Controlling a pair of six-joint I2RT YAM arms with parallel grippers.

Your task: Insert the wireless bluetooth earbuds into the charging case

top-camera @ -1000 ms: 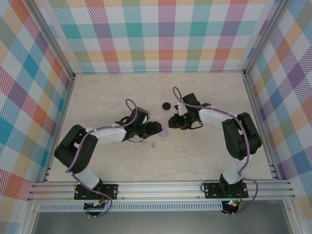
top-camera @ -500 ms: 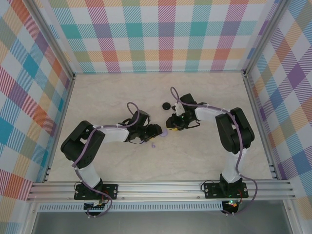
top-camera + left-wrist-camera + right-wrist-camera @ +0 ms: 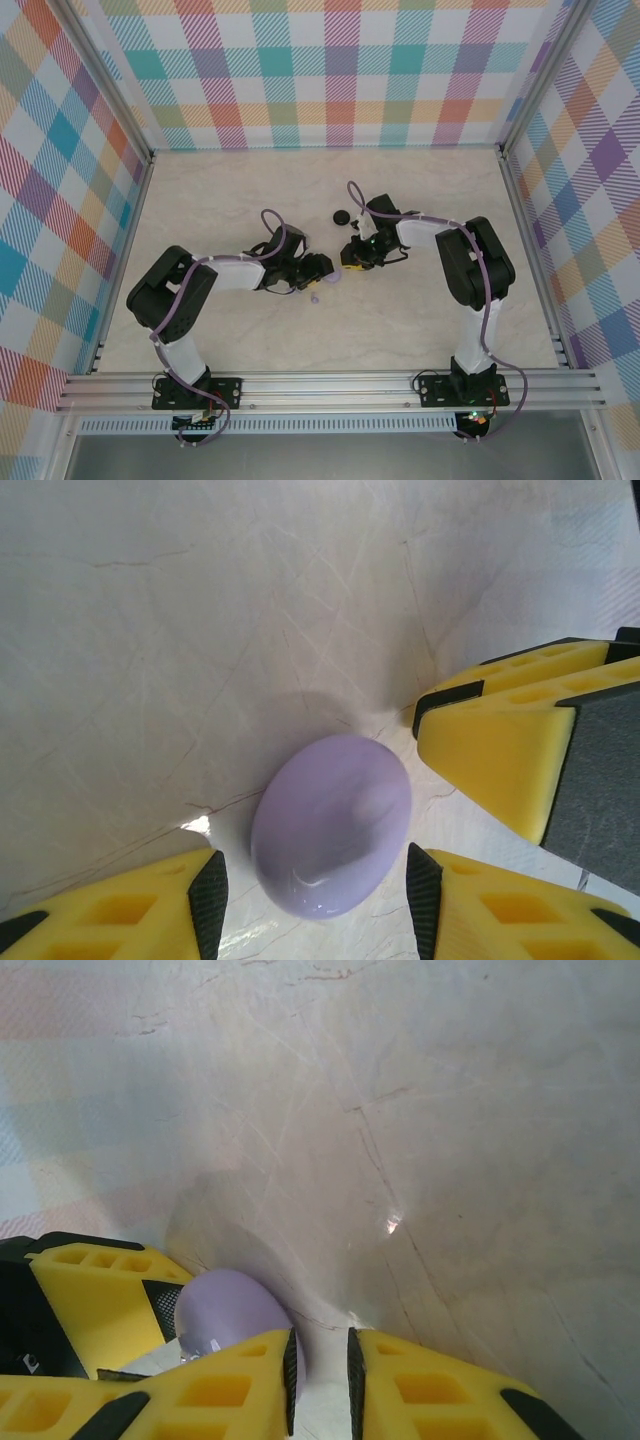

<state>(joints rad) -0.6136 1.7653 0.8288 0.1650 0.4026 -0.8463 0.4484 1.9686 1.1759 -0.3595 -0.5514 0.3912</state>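
**Lavender case between two grippers**

Smooth pale lavender oval plastic case (image 3: 331, 837) lies closed on the marbled table (image 3: 200, 630), between the left gripper (image 3: 312, 900) fingers, long axis toward 1 o'clock. Left jaws part open, straddling it; contact uncertain. Right gripper (image 3: 318, 1380) sits at 2 o'clock of the case, jaws almost shut on nothing visible. Tiny lavender earbud (image 3: 315, 297) lies near, at 6 o'clock of the left fingers in the top view.

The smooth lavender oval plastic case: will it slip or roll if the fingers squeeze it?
The smooth lavender oval plastic case looks glossy and domed, so it may well squirt from between the left gripper fingers. It probably slides rather than rolls. It seems rigid and light.
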